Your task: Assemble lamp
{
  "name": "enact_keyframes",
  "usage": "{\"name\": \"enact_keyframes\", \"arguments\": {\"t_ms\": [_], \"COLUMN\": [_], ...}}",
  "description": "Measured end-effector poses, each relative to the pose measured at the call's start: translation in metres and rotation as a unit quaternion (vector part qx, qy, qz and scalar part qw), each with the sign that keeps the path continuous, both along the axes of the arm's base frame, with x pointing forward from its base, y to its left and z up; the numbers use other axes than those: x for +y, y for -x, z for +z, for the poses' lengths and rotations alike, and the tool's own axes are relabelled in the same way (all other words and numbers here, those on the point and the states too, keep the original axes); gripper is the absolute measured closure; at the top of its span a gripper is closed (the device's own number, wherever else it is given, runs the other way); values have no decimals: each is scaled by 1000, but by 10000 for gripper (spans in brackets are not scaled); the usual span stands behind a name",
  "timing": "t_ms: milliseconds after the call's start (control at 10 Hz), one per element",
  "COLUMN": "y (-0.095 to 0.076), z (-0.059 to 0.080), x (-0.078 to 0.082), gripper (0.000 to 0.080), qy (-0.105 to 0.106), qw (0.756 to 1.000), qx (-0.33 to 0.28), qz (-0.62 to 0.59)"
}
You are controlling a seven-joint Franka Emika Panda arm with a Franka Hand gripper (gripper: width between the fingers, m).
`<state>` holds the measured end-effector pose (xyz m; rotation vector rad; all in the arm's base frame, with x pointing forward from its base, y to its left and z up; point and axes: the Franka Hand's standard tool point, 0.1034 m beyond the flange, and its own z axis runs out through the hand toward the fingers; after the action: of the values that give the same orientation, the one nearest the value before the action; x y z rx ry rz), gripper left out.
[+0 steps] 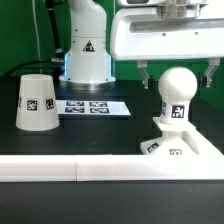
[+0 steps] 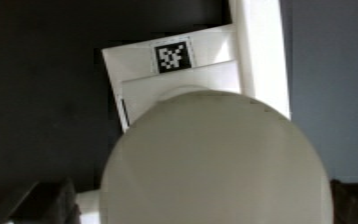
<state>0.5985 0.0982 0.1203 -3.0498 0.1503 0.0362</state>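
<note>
The gripper hangs spread around the bulb, seemingly not touching, on the base right; shade far left.

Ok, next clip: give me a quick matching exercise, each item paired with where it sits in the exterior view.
Items:
1. shade
2. bulb
3. marker board
4. gripper

Places:
A. flat on the table in front of the robot's pedestal
B. on the base, at the exterior view's right
C. alone at the exterior view's left
D. above, fingers either side of the bulb

Pairs: 1-C, 2-B, 3-A, 4-D
</note>
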Motion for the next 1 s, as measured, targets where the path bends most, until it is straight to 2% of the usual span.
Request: {"name": "enact_keyframes", "arguments": {"t_ms": [200,800,1000], "y": [5,49,48], "z": [4,11,9], "x": [-2,-15,-14], "gripper": [100,100,100], "qy": [-2,-2,-2], "qw": [998,998,998], "qx": [-10,-5,-4], "qz": [63,56,57]}}
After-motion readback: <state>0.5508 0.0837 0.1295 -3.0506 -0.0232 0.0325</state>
